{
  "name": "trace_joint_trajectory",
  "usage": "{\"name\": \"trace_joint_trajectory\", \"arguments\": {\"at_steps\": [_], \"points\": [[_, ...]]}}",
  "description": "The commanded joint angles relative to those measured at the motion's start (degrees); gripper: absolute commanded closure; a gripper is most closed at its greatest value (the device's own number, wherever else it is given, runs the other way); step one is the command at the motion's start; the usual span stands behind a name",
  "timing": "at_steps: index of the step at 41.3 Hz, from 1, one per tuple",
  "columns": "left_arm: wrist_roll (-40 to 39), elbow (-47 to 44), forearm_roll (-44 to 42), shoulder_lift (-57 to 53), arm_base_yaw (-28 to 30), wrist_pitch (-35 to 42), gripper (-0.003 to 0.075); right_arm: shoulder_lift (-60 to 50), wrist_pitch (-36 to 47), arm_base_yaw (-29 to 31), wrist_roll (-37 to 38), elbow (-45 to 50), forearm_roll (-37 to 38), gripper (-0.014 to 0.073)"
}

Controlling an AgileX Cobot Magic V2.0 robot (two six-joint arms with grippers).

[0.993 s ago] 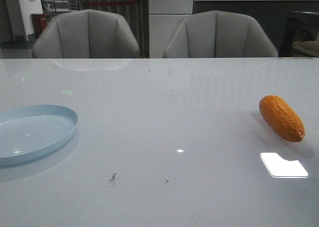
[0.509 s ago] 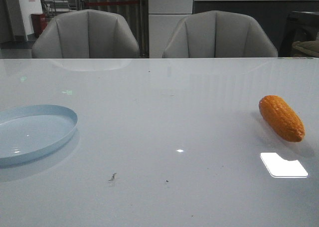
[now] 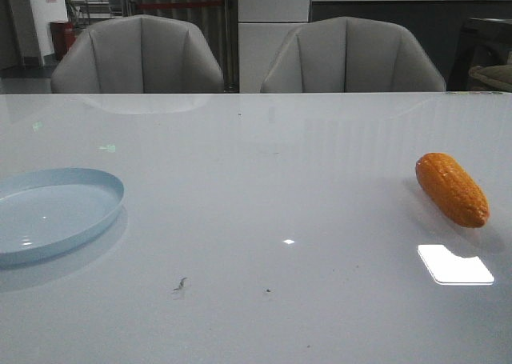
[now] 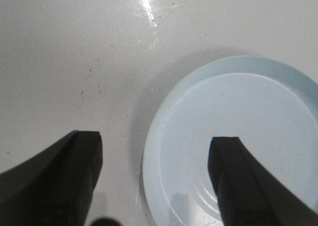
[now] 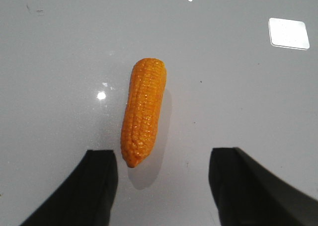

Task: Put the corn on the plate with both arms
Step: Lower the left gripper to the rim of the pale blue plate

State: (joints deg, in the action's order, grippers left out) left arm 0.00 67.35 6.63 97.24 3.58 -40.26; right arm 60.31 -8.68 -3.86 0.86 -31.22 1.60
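Note:
The orange corn [image 3: 452, 189] lies on the white table at the right, its tapered end toward the front edge. In the right wrist view the corn [image 5: 143, 110] lies lengthwise, its pointed tip just ahead of my open right gripper [image 5: 163, 159], nearer one finger; nothing is between the fingers. The pale blue plate [image 3: 56, 212] sits at the table's left edge, with nothing on it. My left gripper [image 4: 156, 144] hangs open above the plate's rim [image 4: 149, 151], one finger over the plate, the other over bare table. Neither arm shows in the front view.
Two grey chairs [image 3: 140, 56] [image 3: 352, 56] stand behind the table's far edge. A bright light reflection [image 3: 454, 265] lies on the tabletop just in front of the corn. Small dark specks [image 3: 180, 285] mark the table near the front.

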Motion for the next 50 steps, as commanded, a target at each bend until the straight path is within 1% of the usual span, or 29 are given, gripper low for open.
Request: {"name": "trace_joint_trajectory", "arguments": {"at_steps": [1, 6, 9, 18, 20, 21, 24, 27, 31, 34, 42, 47, 50], "points": [[0.0, 5.6, 0.8, 2.7, 0.1, -3.8, 0.0212, -0.6, 3.8, 0.0, -0.1, -2.0, 0.7, 0.0082], [0.0, 8.7, 0.7, 7.7, 0.1, -8.1, 0.0212, -0.6, 3.8, 0.0, -0.1, -2.0, 0.7, 0.0082], [0.0, 9.6, 0.7, 9.8, 0.1, -9.3, 0.0212, -0.6, 3.8, 0.0, -0.1, -2.0, 0.7, 0.0082], [0.0, 9.8, 0.7, 12.5, 0.1, -9.4, 0.0213, -0.6, 3.8, 0.0, -0.1, -2.0, 0.7, 0.0082], [0.0, 9.8, 0.7, 12.6, 0.1, -9.4, 0.023, -0.6, 3.8, 0.0, -0.1, -2.0, 0.7, 0.0082], [0.0, 9.8, 0.7, 12.6, 0.1, -9.4, 0.0247, -0.6, 3.8, 0.0, -0.1, -2.0, 0.7, 0.0082], [0.0, 9.8, 0.7, 12.6, 0.1, -9.4, 0.0341, -0.6, 3.8, 0.0, -0.1, -2.0, 0.7, 0.0082], [0.0, 9.8, 0.7, 12.6, 0.1, -9.4, 0.0477, -0.6, 3.9, 0.0, -0.1, -2.0, 0.7, 0.0082], [0.0, 9.8, 0.7, 12.6, 0.1, -9.3, 0.0636, -0.6, 3.9, 0.0, -0.1, -2.0, 0.7, 0.0082], [0.0, 9.8, 0.7, 12.7, 0.1, -9.1, 0.062, -0.6, 3.9, 0.0, -0.1, -2.0, 0.7, 0.0082], [0.0, 11.3, 0.8, 12.6, 0.1, -10.0, 0.0624, -0.6, 3.9, 0.0, -0.1, -2.0, 0.7, 0.0082], [0.0, 15.6, 2.2, 12.5, 0.1, -12.3, 0.0624, -0.6, 3.9, 0.0, -0.1, -2.0, 0.7, 0.0082], [0.0, 19.2, 4.5, 12.5, 0.1, -14.5, 0.0624, -0.6, 3.9, 0.0, -0.1, -2.0, 0.7, 0.0082]]}}
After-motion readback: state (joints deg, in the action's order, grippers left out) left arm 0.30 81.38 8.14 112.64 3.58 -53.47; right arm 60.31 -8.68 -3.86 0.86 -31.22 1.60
